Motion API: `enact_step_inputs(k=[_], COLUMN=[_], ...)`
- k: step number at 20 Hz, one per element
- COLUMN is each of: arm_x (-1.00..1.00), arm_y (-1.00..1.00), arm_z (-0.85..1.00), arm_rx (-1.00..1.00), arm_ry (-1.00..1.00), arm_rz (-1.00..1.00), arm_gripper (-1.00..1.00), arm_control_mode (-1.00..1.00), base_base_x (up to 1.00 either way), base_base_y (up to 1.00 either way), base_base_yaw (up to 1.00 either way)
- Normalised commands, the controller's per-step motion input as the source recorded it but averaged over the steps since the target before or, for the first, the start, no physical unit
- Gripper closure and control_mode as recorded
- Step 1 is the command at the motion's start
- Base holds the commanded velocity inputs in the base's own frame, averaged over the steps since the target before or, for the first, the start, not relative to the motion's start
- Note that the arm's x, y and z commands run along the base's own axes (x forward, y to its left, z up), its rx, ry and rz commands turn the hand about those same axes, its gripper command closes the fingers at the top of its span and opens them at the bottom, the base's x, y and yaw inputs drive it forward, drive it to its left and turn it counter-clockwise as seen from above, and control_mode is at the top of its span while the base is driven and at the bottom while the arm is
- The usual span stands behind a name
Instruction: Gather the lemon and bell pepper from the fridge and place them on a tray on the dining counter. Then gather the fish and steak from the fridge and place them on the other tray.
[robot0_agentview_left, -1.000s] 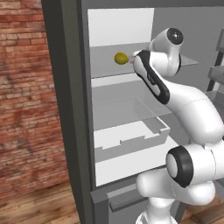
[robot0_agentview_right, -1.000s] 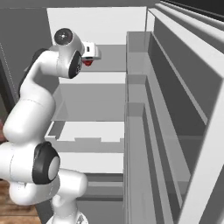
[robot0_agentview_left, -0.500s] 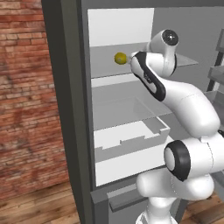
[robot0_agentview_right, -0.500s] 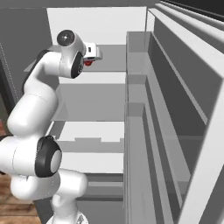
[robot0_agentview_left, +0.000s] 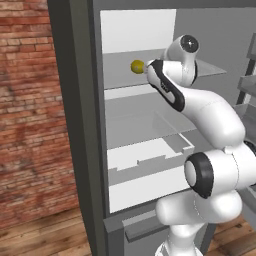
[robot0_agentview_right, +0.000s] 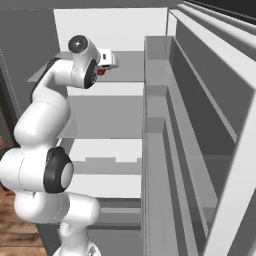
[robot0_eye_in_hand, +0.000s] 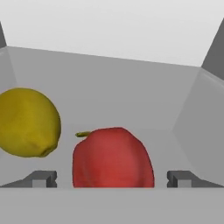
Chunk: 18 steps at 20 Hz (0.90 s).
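On the fridge's (robot0_agentview_left: 75, 125) top shelf, bell pepper (robot0_eye_in_hand: 113, 158) sits between the fully spread, empty gripper (robot0_eye_in_hand: 113, 178), lemon (robot0_eye_in_hand: 27, 122) just beside. Glossy, likely slippery, light; grasp its widest flanks.

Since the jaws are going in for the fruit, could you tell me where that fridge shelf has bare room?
Bare glass lies right of the bell pepper, out to the fridge side wall, and behind both fruits to the back wall. It is crowded at the left, where the lemon sits close beside the pepper.
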Motion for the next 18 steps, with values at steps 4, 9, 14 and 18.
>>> enact_step_inputs(k=[4,9,14,18], arm_x=[0.18,0.15,0.19,0.12], arm_y=[0.0,0.0,0.0,0.0], arm_z=[-0.06,-0.05,-0.05,-0.11], arm_rx=[0.0,0.0,0.0,0.0], arm_ry=[0.0,0.0,0.0,0.0], arm_rz=[0.0,0.0,0.0,0.0], arm_gripper=[-1.0,-1.0,-1.0,1.0], arm_control_mode=[-1.0,-1.0,-1.0,-1.0], base_base_x=[0.0,0.0,0.0,0.0], base_base_y=[0.0,0.0,0.0,0.0], base_base_yaw=[0.0,0.0,0.0,0.0])
